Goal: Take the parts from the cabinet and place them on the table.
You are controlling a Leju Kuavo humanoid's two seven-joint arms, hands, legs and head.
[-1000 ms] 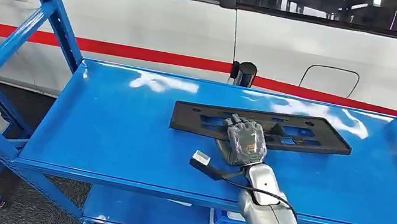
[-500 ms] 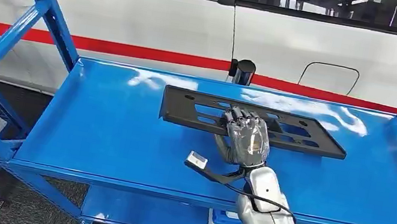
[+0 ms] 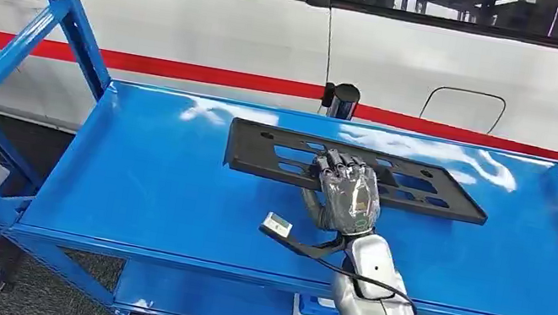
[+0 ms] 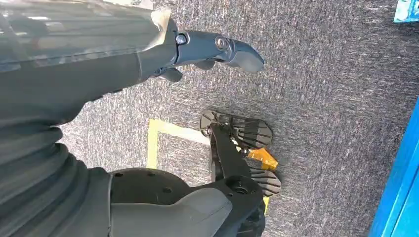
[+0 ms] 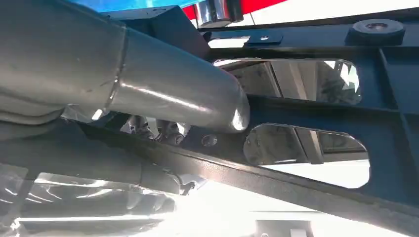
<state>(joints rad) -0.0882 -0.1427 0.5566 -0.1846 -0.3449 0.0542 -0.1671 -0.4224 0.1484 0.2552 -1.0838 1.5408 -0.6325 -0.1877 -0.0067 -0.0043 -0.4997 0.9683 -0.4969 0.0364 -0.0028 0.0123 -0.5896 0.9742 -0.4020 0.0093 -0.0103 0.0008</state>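
Now: plate (image 3: 355, 170) raised off shelf (image 3: 151, 187) versus a second ago, near edge clasped in right hand (image 3: 346, 196); pickup done, carry pending. Left hand (image 4: 148, 64) empty, fingers apart.

Bright overhead light glares white off the glossy blue metal shelf top (image 3: 169, 182); the right wrist view is overexposed and blurred.

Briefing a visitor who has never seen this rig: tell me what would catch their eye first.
First, the long black part lying across the glossy blue shelf, with the right robot hand gripping its near edge at the middle. Behind the shelf, a white vehicle with a red stripe spans the background. The left robot hand hangs over grey carpet, holding nothing.
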